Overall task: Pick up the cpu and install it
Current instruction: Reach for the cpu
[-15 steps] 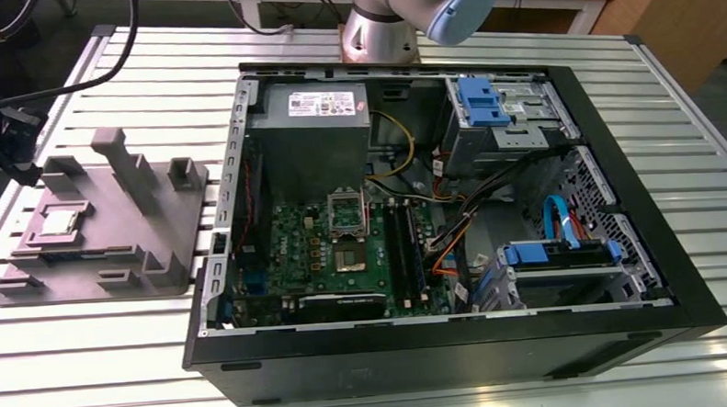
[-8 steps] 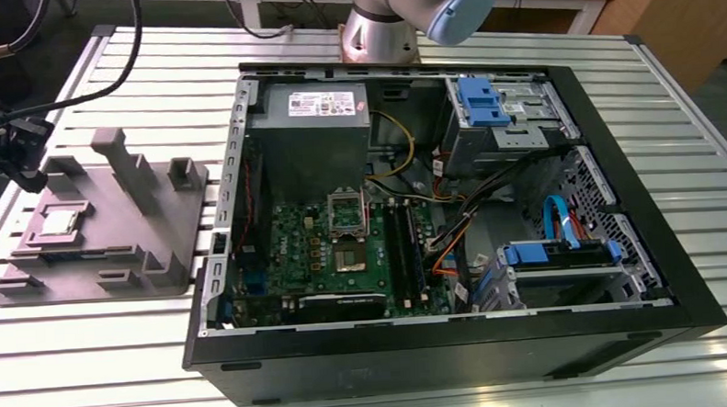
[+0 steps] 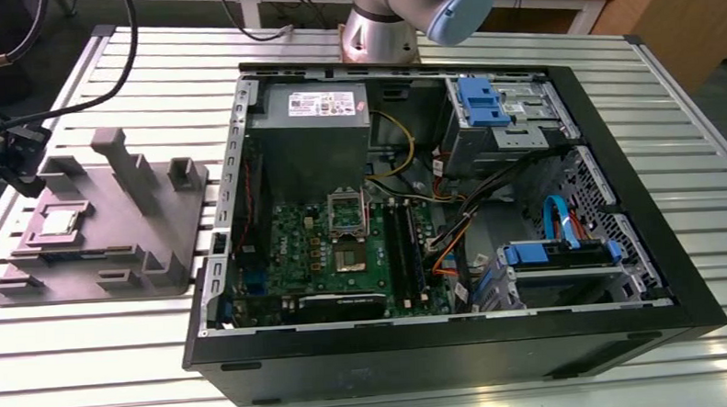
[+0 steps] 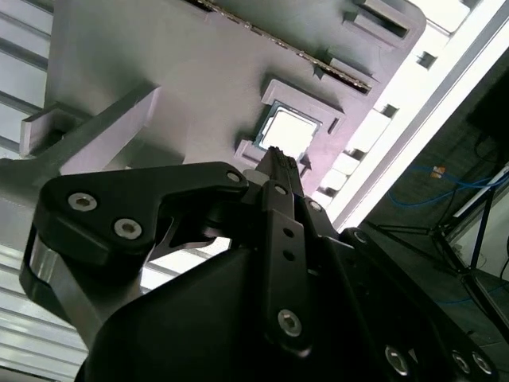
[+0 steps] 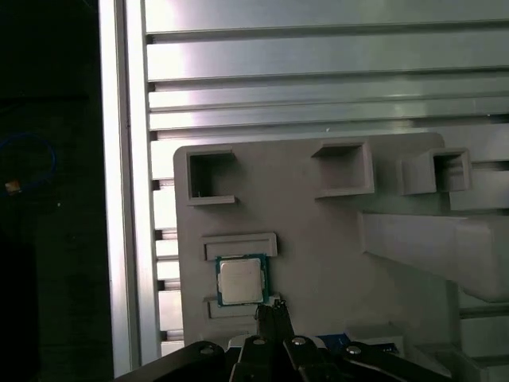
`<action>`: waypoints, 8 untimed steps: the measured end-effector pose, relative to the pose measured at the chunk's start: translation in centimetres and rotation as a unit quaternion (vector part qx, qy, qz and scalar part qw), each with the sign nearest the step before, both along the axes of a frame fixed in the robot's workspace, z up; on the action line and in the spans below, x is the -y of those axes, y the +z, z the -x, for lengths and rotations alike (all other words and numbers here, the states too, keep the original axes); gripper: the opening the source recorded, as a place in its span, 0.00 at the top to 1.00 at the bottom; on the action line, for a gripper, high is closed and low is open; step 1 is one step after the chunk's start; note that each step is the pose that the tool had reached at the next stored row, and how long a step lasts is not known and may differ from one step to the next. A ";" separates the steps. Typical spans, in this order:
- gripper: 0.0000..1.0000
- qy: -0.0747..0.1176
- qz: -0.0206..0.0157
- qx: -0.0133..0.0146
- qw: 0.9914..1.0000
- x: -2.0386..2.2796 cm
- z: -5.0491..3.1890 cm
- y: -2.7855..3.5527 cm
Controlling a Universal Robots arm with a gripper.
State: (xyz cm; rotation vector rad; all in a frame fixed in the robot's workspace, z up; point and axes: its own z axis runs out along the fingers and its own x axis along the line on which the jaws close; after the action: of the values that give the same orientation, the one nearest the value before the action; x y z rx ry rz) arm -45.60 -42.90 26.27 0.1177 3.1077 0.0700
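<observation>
The pincer (image 5: 270,310), tips together and empty, hangs near the cpu (image 5: 242,280), lying flat in a tray (image 5: 318,247) recess at the exterior view's left; likely light, stiff, fragile, best gripped by its edges.

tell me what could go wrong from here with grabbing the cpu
The tool appears lined up with one edge of the cpu, not its middle; descending so might nick the chip.
Raised ledges on the grey tray flank the cpu, so a skewed grasp could jam it.
In the open computer case, cables run close to the green board and might snag.
</observation>
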 end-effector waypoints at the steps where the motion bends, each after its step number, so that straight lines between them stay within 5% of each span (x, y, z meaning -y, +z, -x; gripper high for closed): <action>1: 0.90 0.000 0.000 0.000 1.000 0.02 0.04 -0.12; 4: 0.90 0.000 0.000 0.000 1.000 0.17 0.11 -0.57; 5: 0.90 0.000 0.000 0.000 1.000 0.48 0.19 -1.56; 8: 0.90 0.000 0.000 -0.001 1.000 0.55 0.20 -2.07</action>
State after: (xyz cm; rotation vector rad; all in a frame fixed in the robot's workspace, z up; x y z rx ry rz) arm -45.80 -43.45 24.21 0.1179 3.1097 0.0697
